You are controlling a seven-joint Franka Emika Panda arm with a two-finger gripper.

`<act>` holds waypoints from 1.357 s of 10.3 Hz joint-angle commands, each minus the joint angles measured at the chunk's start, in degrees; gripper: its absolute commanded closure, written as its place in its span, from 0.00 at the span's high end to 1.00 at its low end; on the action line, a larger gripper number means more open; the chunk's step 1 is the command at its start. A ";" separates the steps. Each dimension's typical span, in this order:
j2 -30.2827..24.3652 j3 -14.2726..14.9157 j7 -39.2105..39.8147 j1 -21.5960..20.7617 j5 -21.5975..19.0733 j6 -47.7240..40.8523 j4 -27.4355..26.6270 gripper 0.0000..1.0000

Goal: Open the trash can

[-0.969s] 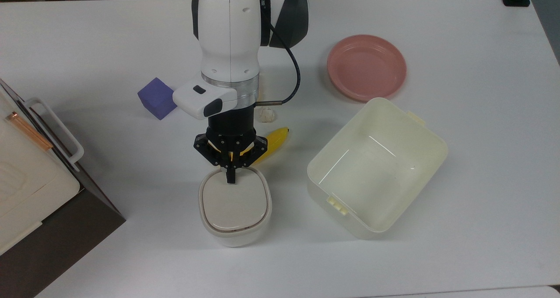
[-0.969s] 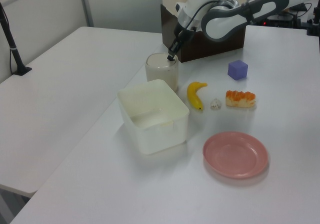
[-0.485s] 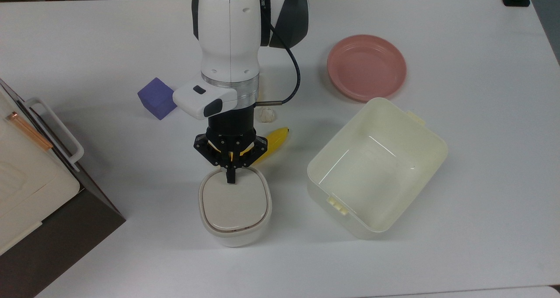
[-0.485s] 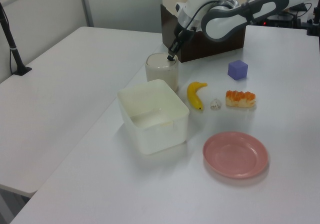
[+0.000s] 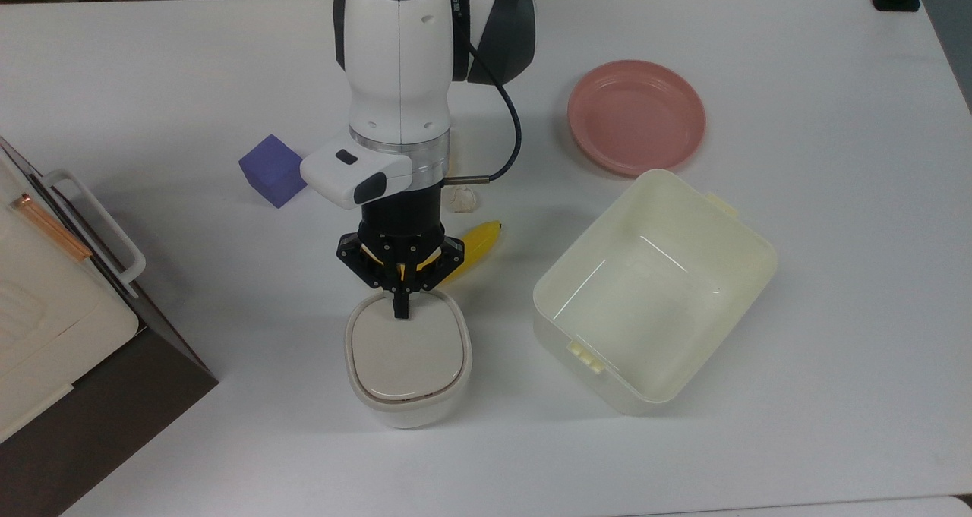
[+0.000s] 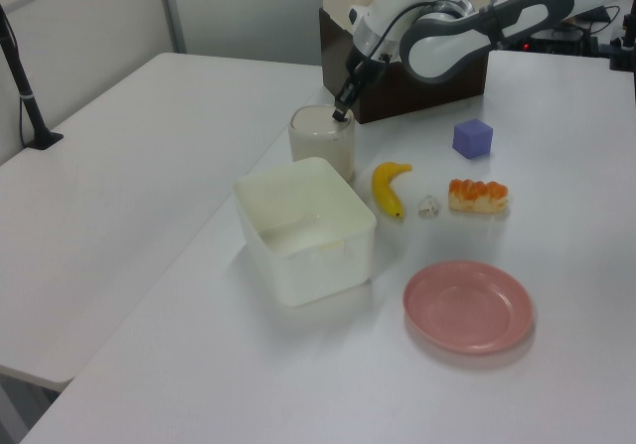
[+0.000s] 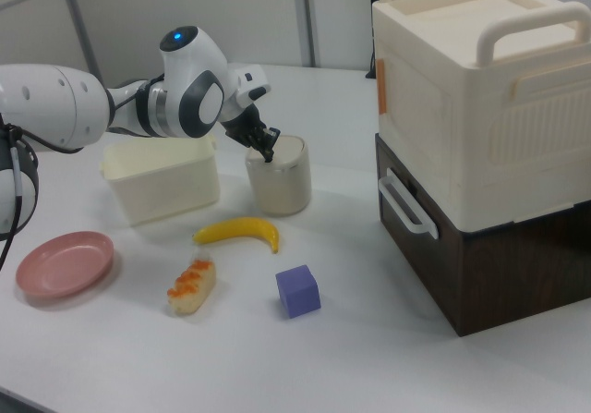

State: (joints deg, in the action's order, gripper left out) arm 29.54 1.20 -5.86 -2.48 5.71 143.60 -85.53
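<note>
near the middle of the white table (image 5: 759, 441) stood the trash can (image 5: 408, 361), its beige lid (image 5: 406, 354) lying flat and closed. the gripper (image 5: 399, 313) pointed down at a slant over the lid's edge nearest the arm, its two black fingers pressed together into one thin tip that touched the lid or sat just above it; i could not tell which. in the left view the same tip (image 6: 340, 116) met the can's (image 6: 322, 140) top on the left view's right side, and in the right view it (image 7: 269, 155) came down on the can (image 7: 279, 180) from the right view's left.

behind the gripper in the top view lay a banana (image 5: 474, 247), partly hidden by the fingers' linkage. a small pale lump (image 5: 463, 198) sat just past it. a purple cube (image 5: 272, 170) stood off to the top view's left of the arm, well apart from the can. to the top view's right of the can sat a cream tub (image 5: 654, 289), open-topped, and beyond it a pink plate (image 5: 636, 116). in the left view an orange-topped piece of food (image 6: 478, 196) lay between the cube (image 6: 472, 138) and the plate (image 6: 468, 306). at the top view's left edge stood a cream box with a handle (image 5: 95, 225) on a dark base (image 5: 99, 418).
</note>
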 commanded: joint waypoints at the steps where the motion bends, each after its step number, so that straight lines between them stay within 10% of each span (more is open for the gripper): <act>1: 0.70 0.56 -1.44 -0.42 0.80 0.28 -0.34 0.00; 11: -3.43 0.73 -1.53 -0.15 0.44 0.01 -0.16 0.03; 14: -5.45 0.65 -4.59 -0.15 0.44 -4.36 -0.25 0.47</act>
State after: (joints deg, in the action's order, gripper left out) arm 26.90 1.46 -7.47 -2.26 5.70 143.37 -84.47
